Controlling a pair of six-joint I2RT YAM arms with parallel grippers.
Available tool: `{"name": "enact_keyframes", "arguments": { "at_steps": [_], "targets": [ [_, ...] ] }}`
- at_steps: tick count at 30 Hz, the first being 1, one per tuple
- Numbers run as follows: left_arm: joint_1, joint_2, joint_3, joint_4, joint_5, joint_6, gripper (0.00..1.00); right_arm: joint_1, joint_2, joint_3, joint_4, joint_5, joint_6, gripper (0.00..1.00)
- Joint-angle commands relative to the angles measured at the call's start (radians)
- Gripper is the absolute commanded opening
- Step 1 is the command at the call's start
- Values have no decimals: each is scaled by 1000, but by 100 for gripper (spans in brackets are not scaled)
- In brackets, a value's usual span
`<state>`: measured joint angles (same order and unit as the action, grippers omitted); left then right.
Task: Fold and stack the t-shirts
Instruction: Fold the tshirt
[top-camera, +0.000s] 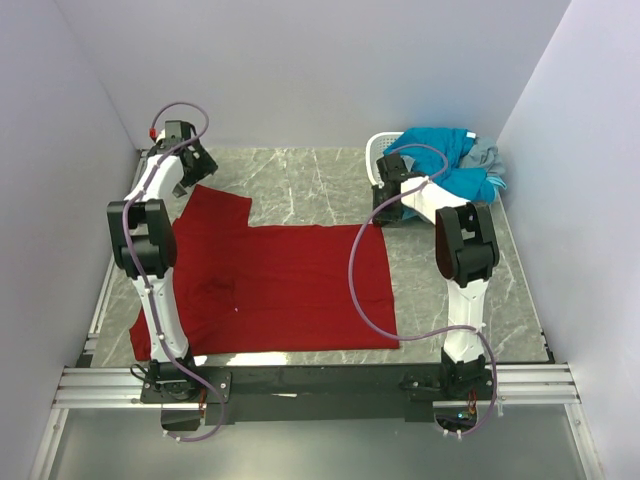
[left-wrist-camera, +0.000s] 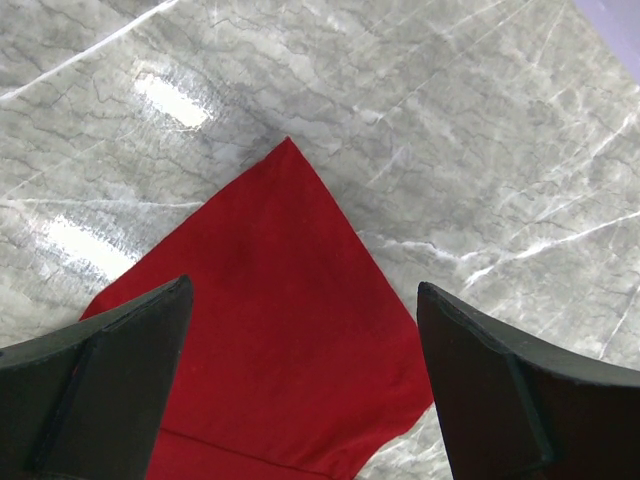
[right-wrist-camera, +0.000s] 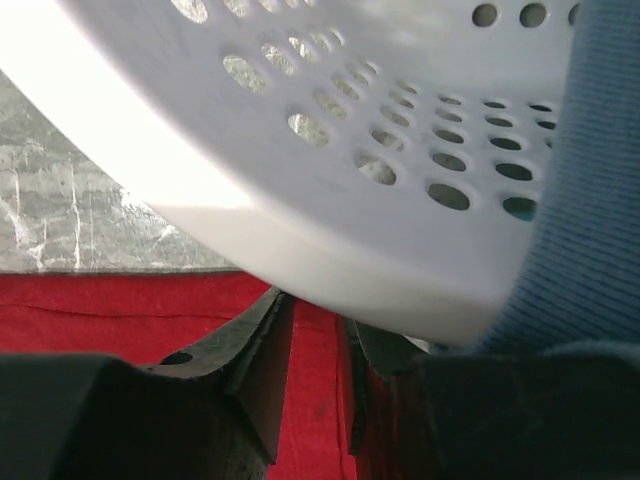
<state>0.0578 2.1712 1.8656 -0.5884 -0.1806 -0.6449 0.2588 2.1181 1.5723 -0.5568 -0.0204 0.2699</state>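
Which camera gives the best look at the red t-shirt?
The top external view: nearly the whole red t-shirt shows, spread flat. The left wrist sees only one sleeve; the right wrist only a red strip beside the basket.

light: bright, even | glare: table (left-wrist-camera: 170, 100) (white streaks) | blur: basket (right-wrist-camera: 300, 200) close-up

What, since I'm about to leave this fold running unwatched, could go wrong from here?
1. The right gripper has its jaws narrow around a corner of the red t-shirt, close to the white basket. Lifting might bump the basket or snag the teal t-shirt hanging over its rim.
2. The left gripper is open above the sleeve, gripping nothing. If only the right side pulls, the shirt may skew or bunch.
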Motion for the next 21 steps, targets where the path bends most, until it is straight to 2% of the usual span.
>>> {"name": "enact_keyframes", "arguments": {
  "at_steps": [1, 4, 6, 7, 9, 12, 21],
  "targets": [
    [11, 10, 47, 5, 4, 24, 99, -4, 22, 52, -31, -12, -12, 31],
    [17, 12, 40, 15, 9, 28, 99, -4, 28, 63, -46, -13, -17, 27],
    [22, 13, 37, 24, 13, 33, 99, -4, 31, 64, -55, -13, -20, 18],
    [23, 16, 37, 27, 15, 33, 99, -1, 29, 66, -58, -13, -21, 8],
    [28, 19, 38, 35, 18, 39, 99, 0, 32, 69, -71, -13, -23, 0],
    [27, 36, 38, 41, 13, 48, 99, -1, 23, 58, -87, -15, -21, 0],
    [27, 88, 84, 42, -31, 86, 97, 0, -162, -24, -51, -16, 5, 0]
  ]
}}
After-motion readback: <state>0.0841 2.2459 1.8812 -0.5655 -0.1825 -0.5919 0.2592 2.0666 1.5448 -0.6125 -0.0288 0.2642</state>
